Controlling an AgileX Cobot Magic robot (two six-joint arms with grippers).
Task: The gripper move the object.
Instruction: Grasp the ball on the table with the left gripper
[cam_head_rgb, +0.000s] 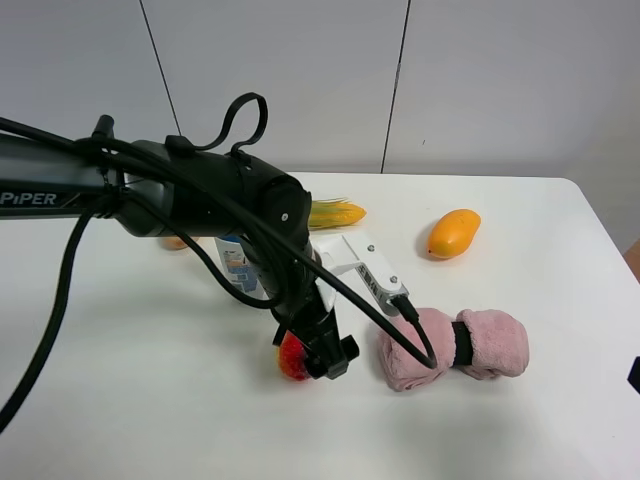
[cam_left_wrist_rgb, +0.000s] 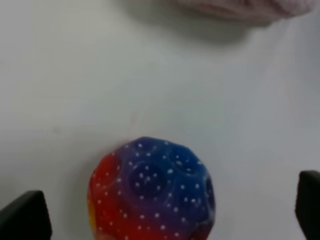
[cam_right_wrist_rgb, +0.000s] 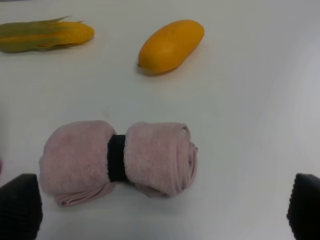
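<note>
The object, a bumpy ball (cam_head_rgb: 291, 357) patched red, orange, blue and purple, lies on the white table, mostly hidden under my left arm in the high view. My left gripper (cam_head_rgb: 325, 356) is low over it. In the left wrist view the ball (cam_left_wrist_rgb: 150, 192) lies between the two black fingertips (cam_left_wrist_rgb: 25, 217), which stand wide apart and do not touch it. Only a dark sliver of my right gripper (cam_head_rgb: 635, 375) shows at the right edge. In the right wrist view its fingertips (cam_right_wrist_rgb: 20, 205) are wide apart and hold nothing.
A rolled pink towel with a black band (cam_head_rgb: 455, 348) lies just right of the ball. An orange mango (cam_head_rgb: 453, 233) and a corn cob (cam_head_rgb: 335, 213) lie farther back. A blue and white carton (cam_head_rgb: 237, 265) stands behind the left arm.
</note>
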